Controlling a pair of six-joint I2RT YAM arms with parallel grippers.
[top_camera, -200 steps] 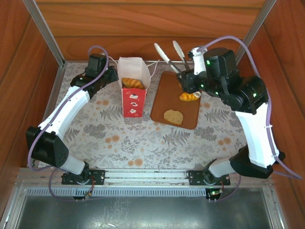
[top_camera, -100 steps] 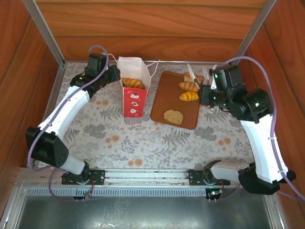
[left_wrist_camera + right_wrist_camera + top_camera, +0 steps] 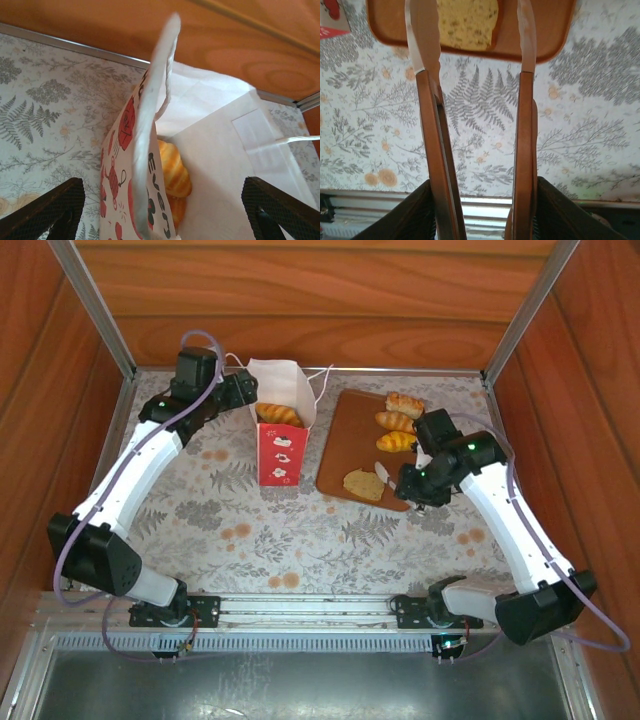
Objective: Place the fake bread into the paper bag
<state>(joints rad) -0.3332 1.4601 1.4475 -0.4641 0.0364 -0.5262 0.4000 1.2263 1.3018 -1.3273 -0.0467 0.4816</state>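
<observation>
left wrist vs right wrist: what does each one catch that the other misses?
Left wrist alone: the bag's open mouth from above, a croissant inside it, and a string handle trailing right. Right wrist alone: the flat slice on the board, seen between the right gripper's open fingers. Both: the fern-print table cover, plus a bit of the bag's red print.

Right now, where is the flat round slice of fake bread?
In the top view, the flat slice lies at the near end of the brown board, right of the paper bag, just left of the right pincer.
</observation>
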